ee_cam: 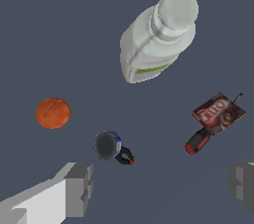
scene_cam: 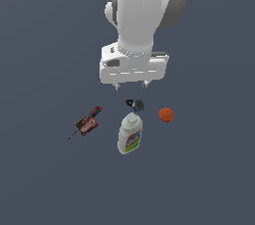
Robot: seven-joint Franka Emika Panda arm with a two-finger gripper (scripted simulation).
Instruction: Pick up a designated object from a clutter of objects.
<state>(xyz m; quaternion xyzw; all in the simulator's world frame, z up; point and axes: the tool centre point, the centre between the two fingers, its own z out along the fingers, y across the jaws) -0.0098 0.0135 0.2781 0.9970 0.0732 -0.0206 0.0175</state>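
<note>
The small black object [scene_cam: 135,104] lies on the dark grey floor [scene_cam: 45,179], just beside the white bottle [scene_cam: 130,134], which serves here as the landmark. In the wrist view the small black object [ee_cam: 112,146] is a black clamp tipped with red, beside a separate blue can with a dark top; it is far smaller than the white bottle [ee_cam: 155,39]. It does not touch the bottle's cap; the wrist view shows a clear gap between them.

The bottle itself stands upright, grey cap pointing up, its blue-yellow label facing the exterior camera. The orange ball [scene_cam: 166,115] sits near the bottle on the exterior view's right, apart from both bottle and black object. The red-brown handled tool [scene_cam: 87,123] lies on the bottle's other side, on the exterior view's left, well apart from it, with a red and black handle, a thin dark tip and a separate labelled red-brown box lying on it.

The gripper [scene_cam: 131,85] hangs above the floor, beyond the bottle and over the black object, touching nothing. In the wrist view its fingers [ee_cam: 79,188] stand wide apart with nothing between them.
</note>
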